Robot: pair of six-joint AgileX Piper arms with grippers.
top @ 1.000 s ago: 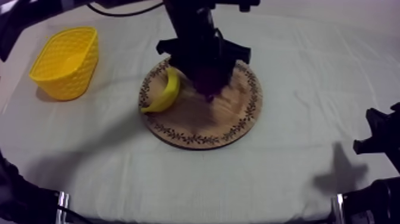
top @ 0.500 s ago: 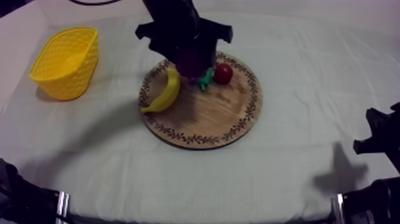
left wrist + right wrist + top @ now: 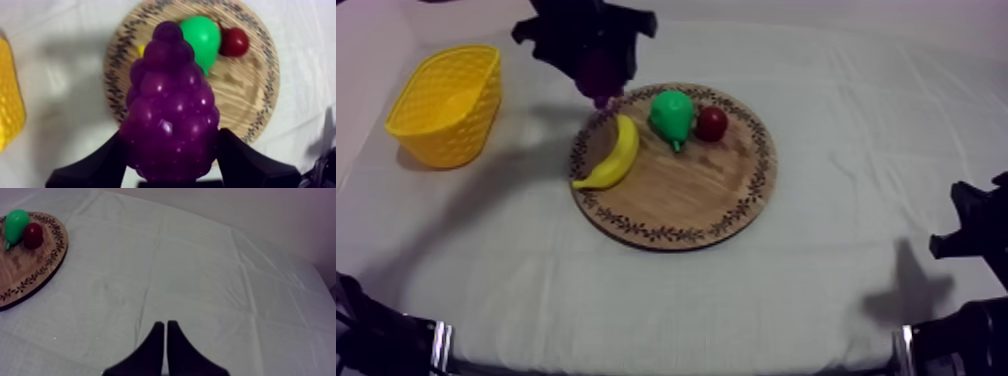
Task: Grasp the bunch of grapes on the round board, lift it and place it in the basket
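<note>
Our left gripper (image 3: 170, 152) pinches the bunch of grapes (image 3: 169, 100) across its wide end. We judge it light, rigid and glossy, so fingers seated between bumps should resist slipping.

This looked like a robot lab's test bench rather than a home. The table (image 3: 836, 250) wore a plain grey-white cloth (image 3: 200, 278) and carried props: a round wooden board (image 3: 676, 200) below and just beyond the left fingers (image 3: 97, 162), holding a glossy toy banana (image 3: 611, 155), pear (image 3: 671, 115) and small red fruit (image 3: 712, 123), with a yellow basket (image 3: 446, 105) off to one side of them. A moulded plastic bunch of grapes (image 3: 170, 110) sat clamped between those fingers. Past the right fingers (image 3: 152, 353), pressed together, the cloth ran to a blank pale backdrop (image 3: 250, 213).
</note>
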